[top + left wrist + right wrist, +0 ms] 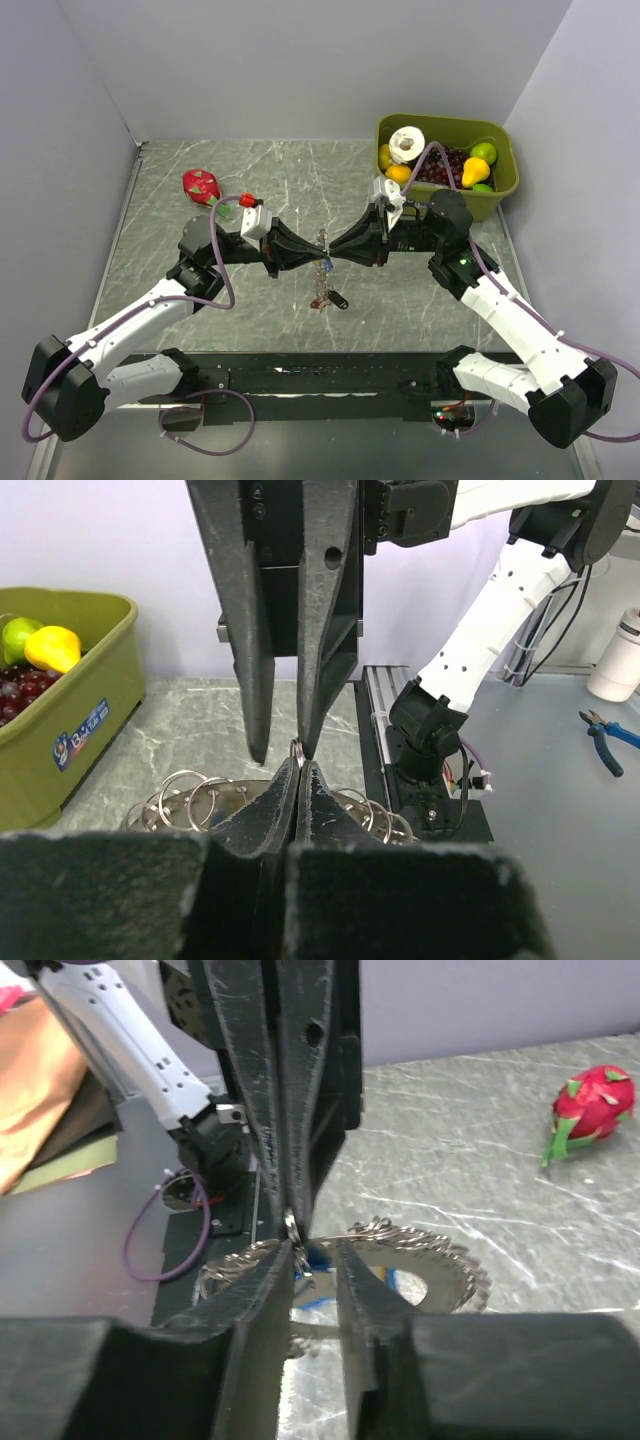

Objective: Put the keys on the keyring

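Keys [327,266] beneath pinched keyring [321,240], long axis toward near edge.

**Layout: keyring mid-table, bin rear right**

Keyring [322,243] hangs mid-table, off the surface, between the left gripper [314,248] reaching in from the left and the right gripper [331,250] from the right, tips nearly meeting. A ring cluster [320,285] hangs below it. Fob [338,298] hangs just right of the cluster's lower end. One of the keys [316,1257] seems to sit between the right gripper's fingers [262,1280], just below the keyring; view is poor. Bin [500,190] at rear right with fruit [476,170] in it. Dragon fruit [201,186] at rear left, well apart.
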You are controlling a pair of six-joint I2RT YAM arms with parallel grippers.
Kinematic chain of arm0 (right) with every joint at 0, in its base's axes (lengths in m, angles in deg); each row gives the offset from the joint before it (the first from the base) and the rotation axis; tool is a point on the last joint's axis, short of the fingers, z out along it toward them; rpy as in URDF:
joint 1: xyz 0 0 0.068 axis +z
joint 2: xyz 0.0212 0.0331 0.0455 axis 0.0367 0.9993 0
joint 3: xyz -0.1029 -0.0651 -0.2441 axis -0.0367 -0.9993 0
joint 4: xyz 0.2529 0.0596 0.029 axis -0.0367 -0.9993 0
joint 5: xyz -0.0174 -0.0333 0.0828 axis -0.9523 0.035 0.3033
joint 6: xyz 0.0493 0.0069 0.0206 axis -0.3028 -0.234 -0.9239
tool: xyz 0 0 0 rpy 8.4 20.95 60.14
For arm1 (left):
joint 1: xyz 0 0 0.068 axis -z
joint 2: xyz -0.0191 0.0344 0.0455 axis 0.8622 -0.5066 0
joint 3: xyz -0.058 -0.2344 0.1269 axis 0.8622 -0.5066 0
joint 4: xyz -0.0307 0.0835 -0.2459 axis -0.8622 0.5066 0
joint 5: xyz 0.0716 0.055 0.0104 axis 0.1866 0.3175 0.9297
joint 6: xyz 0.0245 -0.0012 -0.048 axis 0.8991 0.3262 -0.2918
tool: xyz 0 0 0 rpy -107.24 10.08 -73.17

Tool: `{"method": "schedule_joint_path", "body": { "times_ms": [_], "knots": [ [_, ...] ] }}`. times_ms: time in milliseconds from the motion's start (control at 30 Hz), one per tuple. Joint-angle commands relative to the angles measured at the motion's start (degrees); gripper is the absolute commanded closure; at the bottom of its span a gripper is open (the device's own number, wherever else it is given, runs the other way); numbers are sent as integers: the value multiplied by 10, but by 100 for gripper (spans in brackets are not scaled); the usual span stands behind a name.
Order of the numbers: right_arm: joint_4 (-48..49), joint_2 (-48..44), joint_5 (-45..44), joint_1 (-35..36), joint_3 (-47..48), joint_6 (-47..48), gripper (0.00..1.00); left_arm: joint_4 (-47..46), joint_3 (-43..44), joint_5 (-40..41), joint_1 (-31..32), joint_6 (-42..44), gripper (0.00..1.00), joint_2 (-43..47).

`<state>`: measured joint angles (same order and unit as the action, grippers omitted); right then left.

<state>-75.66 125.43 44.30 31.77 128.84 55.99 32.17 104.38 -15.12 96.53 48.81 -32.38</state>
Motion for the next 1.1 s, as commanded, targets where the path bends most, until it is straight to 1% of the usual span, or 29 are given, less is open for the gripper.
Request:
{"method": "schedule_joint_path", "body": {
  "times_ms": [0, 33, 133, 200, 300, 400, 433, 467, 533, 567, 600, 633, 667, 700, 767, 800, 900, 933, 967, 1033, 1067],
  "knots": [
    [40, 7, 21, 1, 22, -14, 77, -40, 39, -13, 3, -3, 99, 0],
    [40, 10, 23, 1, 23, -16, 85, -39, 39, -14, 3, -3, 99, -2],
    [20, 21, 22, 1, 32, -12, 99, -32, 44, -14, 3, -2, 99, -4],
    [5, 22, 19, 2, 37, -5, 100, -34, 44, -14, 2, -3, 99, -4],
    [-3, 17, 6, 1, 37, 4, 100, -8, 54, -13, 3, 13, 99, -2],
    [-32, 14, -1, 1, 49, 19, 100, 63, 75, -6, 2, 49, 97, 3],
    [-61, 15, -5, 1, 55, 35, 100, 87, 83, -3, 2, 63, 94, 5],
    [-79, 16, -6, 3, 61, 55, 100, 155, 104, -2, 2, 97, 81, 7],
    [-109, 22, -5, 1, 82, 77, 100, 230, 131, 2, 3, 134, 71, 7],
    [-158, 27, -7, 2, 92, 107, 100, 294, 155, 8, 2, 164, 56, 8],
    [-178, 35, -9, 1, 111, 120, 100, 330, 168, 12, 3, 191, 50, 8],
    [-202, 40, -10, 1, 121, 133, 100, 356, 178, 16, 2, 205, 45, 7],
    [-244, 45, -13, 2, 132, 158, 100, 385, 198, 29, 2, 233, 38, 7],
    [-264, 58, -15, 2, 150, 168, 100, 439, 208, 41, 2, 245, 35, 7],
    [-289, 70, -24, 1, 169, 186, 100, 482, 236, 71, 3, 276, 32, 0],
    [-309, 80, -26, 3, 174, 190, 100, 518, 247, 80, 3, 286, 31, -5],
    [-327, 98, -44, 11, 186, 197, 100, 576, 292, 99, 3, 312, 33, -34],
    [-332, 102, -51, 14, 187, 198, 100, 611, 304, 101, 3, 317, 33, -43],
    [-336, 105, -70, 19, 191, 201, 100, 624, 325, 103, 3, 325, 34, -61],
    [-342, 110, -83, 27, 193, 202, 100, 654, 343, 103, 3, 328, 35, -79],
    [-343, 113, -88, 29, 195, 202, 100, 662, 356, 99, 2, 331, 37, -94]
  ]
}}
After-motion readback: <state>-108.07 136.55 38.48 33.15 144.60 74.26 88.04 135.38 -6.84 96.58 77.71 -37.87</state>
